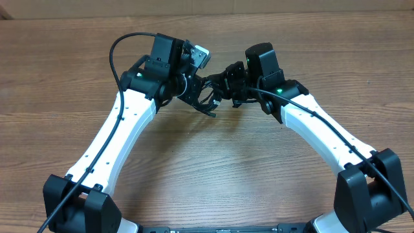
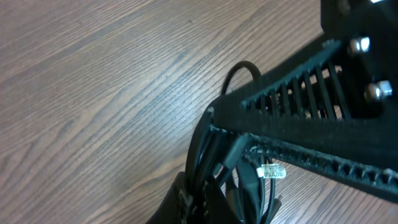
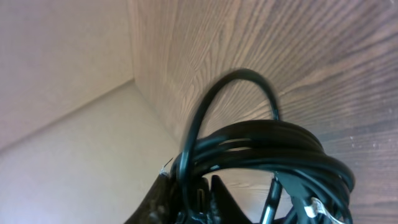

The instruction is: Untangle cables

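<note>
My left gripper (image 1: 208, 97) has its jaws clamped on the cables (image 3: 273, 146) over the table (image 1: 207, 168); my right gripper (image 1: 226, 81) has its jaws pinching them too.

Left arm (image 1: 110, 139): white link rising from the near-left base, elbow bent in toward table centre.
Left gripper (image 1: 208, 98): angled toward the middle, jaws pinched together on the cables (image 2: 208, 158).
Right arm (image 1: 323, 129): mirrors it from the near-right base.
Right gripper (image 1: 228, 79): almost tip to tip with the left, fingers (image 3: 165, 196) close-set around a strand.
</note>
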You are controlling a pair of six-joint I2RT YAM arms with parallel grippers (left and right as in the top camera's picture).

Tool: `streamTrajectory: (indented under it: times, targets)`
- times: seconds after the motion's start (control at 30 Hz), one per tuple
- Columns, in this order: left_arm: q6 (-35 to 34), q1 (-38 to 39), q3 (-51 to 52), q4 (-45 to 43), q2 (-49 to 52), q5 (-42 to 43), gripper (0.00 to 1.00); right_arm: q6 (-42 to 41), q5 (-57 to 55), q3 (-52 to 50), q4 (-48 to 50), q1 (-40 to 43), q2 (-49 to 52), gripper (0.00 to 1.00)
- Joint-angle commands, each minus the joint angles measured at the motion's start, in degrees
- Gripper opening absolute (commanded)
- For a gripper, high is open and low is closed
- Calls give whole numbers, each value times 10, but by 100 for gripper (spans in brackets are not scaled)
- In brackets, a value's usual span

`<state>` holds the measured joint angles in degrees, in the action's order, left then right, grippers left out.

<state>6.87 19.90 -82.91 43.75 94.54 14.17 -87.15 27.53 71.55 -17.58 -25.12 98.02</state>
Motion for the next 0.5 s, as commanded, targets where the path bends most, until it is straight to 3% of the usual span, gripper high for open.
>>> streamTrajectory:
  times: [0.0, 0.17, 0.33, 0.47]
  targets:
    - [-101, -17, -12, -18, -16, -48, 4, 6, 7, -3, -10, -4, 4, 4]
    - [-198, -34, -12, -18, -16, -47, 4, 12, 11, -3, -10, -4, 4, 4]
    - [-267, -38, -12, -13, -16, -71, 4, 81, 10, -3, -9, -4, 4, 4]
    - [-267, -38, -12, -23, -16, -50, 4, 168, 10, -3, 8, -7, 4, 4]
